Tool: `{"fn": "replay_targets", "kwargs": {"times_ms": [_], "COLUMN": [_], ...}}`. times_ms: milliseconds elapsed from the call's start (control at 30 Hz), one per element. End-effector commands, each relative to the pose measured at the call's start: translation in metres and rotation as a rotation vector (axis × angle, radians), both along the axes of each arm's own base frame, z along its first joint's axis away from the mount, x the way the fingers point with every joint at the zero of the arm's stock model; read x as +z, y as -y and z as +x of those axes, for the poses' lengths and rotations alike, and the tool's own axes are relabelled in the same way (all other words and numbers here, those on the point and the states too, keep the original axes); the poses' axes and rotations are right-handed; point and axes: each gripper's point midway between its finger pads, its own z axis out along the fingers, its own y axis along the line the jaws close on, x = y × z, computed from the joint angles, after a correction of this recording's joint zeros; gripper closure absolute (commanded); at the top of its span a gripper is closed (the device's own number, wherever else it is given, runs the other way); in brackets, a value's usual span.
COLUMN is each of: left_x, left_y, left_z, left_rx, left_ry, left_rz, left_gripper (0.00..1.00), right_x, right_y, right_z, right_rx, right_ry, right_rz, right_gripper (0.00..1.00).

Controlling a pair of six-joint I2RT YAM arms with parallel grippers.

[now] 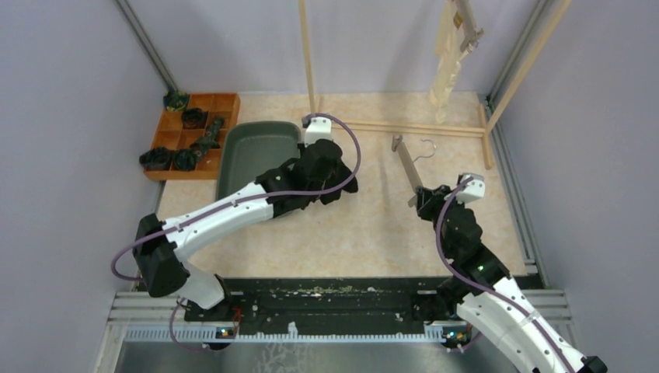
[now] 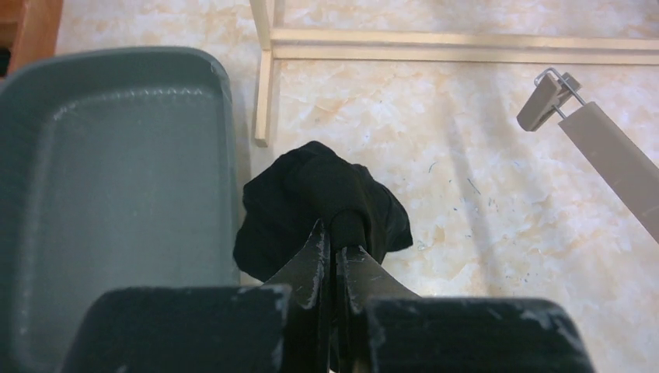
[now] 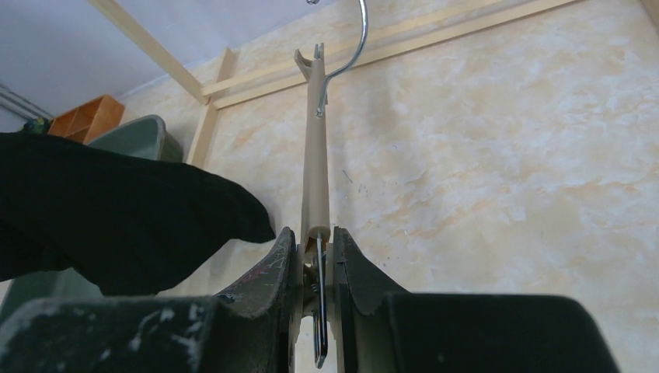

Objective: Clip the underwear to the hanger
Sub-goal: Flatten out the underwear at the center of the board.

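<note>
The left gripper [image 2: 336, 233] was clenched, its two fingers [image 2: 311, 260] pressed almost together on a pinch of the black underwear [image 2: 307, 198]. The garment was bunched into a rounded lump with no clear long axis, sitting at the centre of the left wrist view, just right of the grey bin [image 2: 116, 155] and just below the foot of the wooden rack [image 2: 264, 85]. It was lifted off the table.

The right gripper [image 3: 317, 249] was closed on the near end of the hanger [image 3: 315, 167], with the beige bar and a metal clip wire squeezed between the fingers [image 3: 272, 268]. The bar's long axis ran from the bottom centre of the right wrist view straight up, and its wire hook curled at the top edge. In the top view it slanted from the centre right toward the upper left.

The cream underwear [image 1: 447, 62] hung lengthwise from a clip at the upper right of the top view, well apart from both grippers.
</note>
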Motion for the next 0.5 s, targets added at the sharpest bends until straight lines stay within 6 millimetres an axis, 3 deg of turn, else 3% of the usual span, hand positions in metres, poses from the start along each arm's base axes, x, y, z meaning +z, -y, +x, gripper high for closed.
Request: {"fn": "replay_targets", "kwargs": {"times_ms": [0,233,467], "left_x": [0.028,0.033,0.057], "left_y": [-0.009,-0.025,-0.015], "left_z": [-0.008,0.008,0.048], "left_rx": [-0.080,0.066,0.187], "left_ry": [0.020,0.013,0.061], "left_rz": [0.080,0.239,0.318], "left_gripper": [1.00,1.00,1.00], "right_x": [0.019,0.019,0.019], "right_y": [-0.004,-0.004,-0.003], "right_z": [-0.001,-0.001,0.000], "right_rx": [0.014,0.014,0.010], "right_ry": [0.060,0.061,0.062], "right_rz": [0.052,0.054,0.052], "right_gripper": [1.00,1.00,1.00]}}
